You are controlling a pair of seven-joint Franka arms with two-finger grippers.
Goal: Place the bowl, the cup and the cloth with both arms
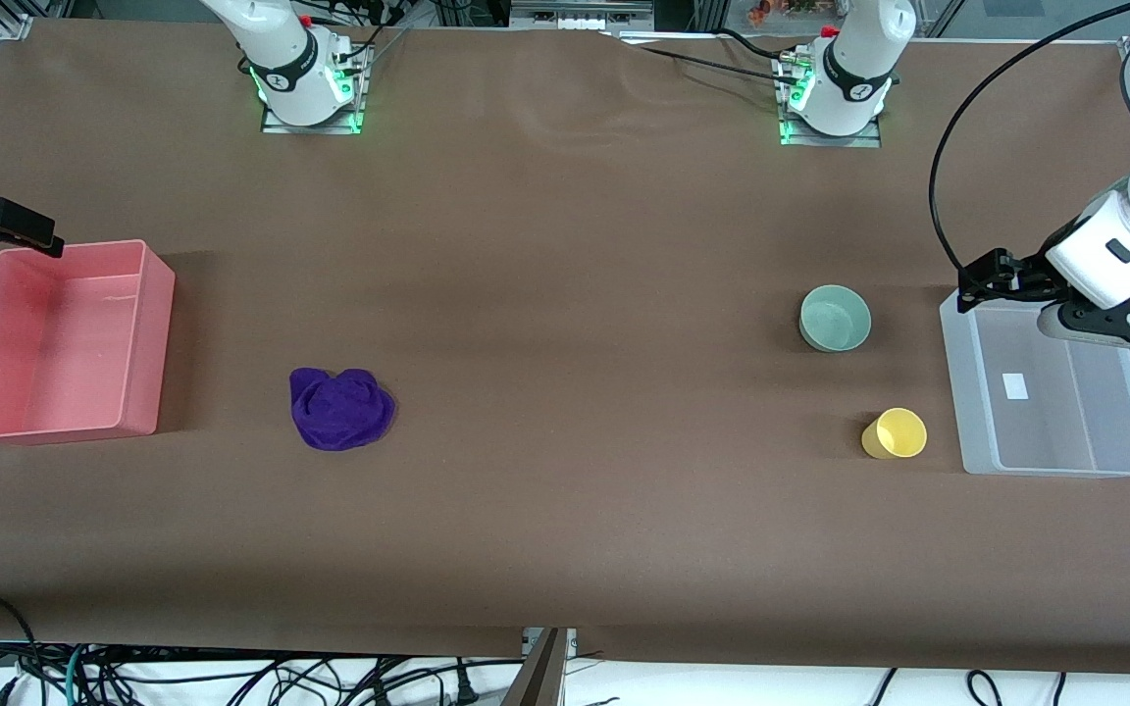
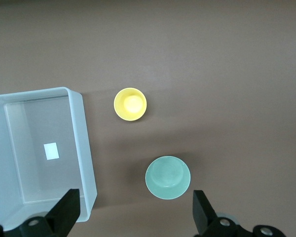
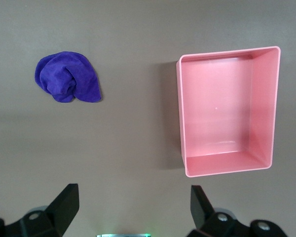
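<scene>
The pale mint-green bowl stands upright on the brown table toward the left arm's end. The yellow cup stands nearer to the front camera than the bowl. Both show in the left wrist view, the bowl and the cup. The purple cloth lies bunched toward the right arm's end and shows in the right wrist view. My left gripper is open and empty, up over the clear bin's corner beside the bowl. My right gripper is open and empty, up over the pink bin's corner.
An empty pink bin sits at the right arm's end of the table. An empty clear plastic bin sits at the left arm's end beside the cup. Both arm bases stand along the table's edge farthest from the front camera.
</scene>
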